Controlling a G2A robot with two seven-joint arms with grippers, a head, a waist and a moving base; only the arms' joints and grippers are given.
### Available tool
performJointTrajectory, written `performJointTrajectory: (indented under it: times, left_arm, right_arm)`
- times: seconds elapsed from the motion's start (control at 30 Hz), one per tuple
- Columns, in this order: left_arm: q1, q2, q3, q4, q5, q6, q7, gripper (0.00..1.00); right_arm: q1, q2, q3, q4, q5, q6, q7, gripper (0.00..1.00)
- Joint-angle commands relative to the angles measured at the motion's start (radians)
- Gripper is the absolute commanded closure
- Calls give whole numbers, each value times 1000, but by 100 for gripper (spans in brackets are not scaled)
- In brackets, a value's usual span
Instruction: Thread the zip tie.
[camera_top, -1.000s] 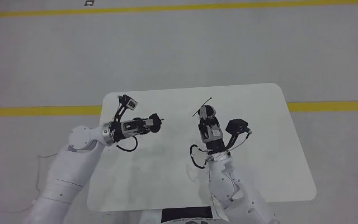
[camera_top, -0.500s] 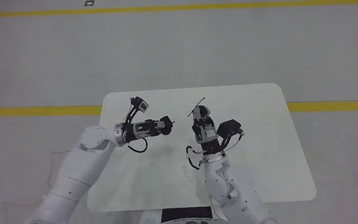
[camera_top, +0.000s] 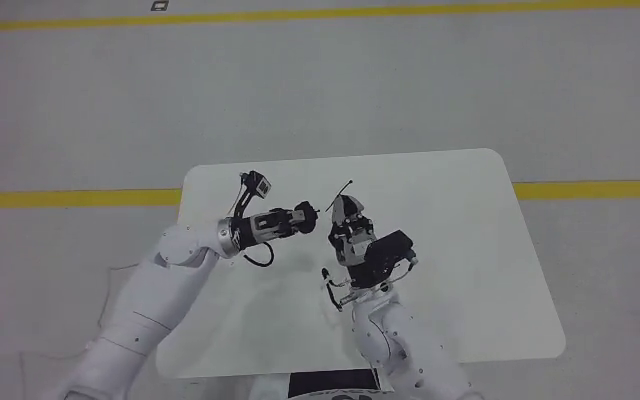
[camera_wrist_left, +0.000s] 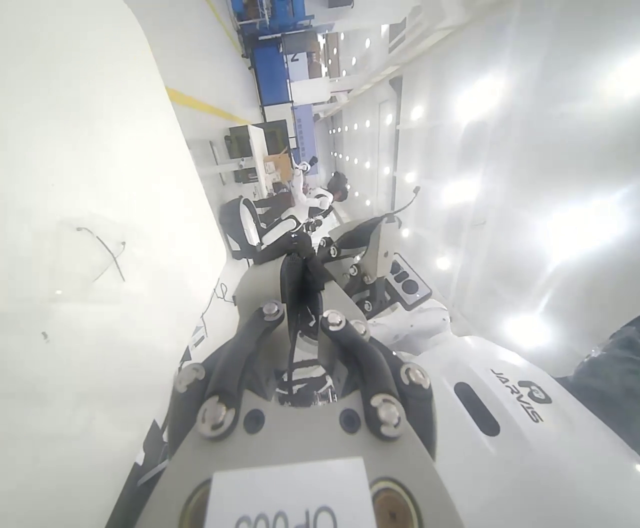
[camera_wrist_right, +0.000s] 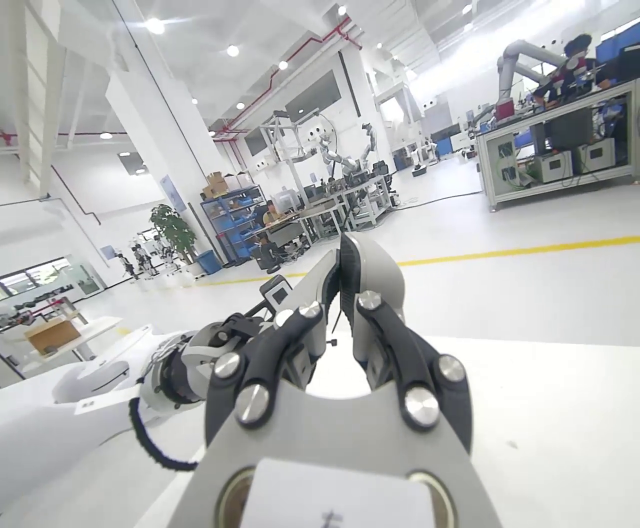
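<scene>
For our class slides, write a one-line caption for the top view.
Above the white table, the left gripper faces the right gripper, which pinches a zip tie.

Both arms bend inward in front of the body, bringing the left gripper (camera_top: 305, 218) and the right gripper (camera_top: 343, 208) close together. The left points sideways toward the right one. The right points forward and slightly up. Each has its fingers pinched tight on a zip tie (camera_wrist_right: 340, 312).
</scene>
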Motion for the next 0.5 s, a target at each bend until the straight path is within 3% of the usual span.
performJointTrajectory:
  times: [0.0,0.47]
  left_arm:
    - [0,0,0,0,0,0,0,100]
    - [17,5,-1,-27,23,25,12,100]
  right_arm:
    - [0,0,0,0,0,0,0,100]
    - [18,0,0,20,-102,31,16,100]
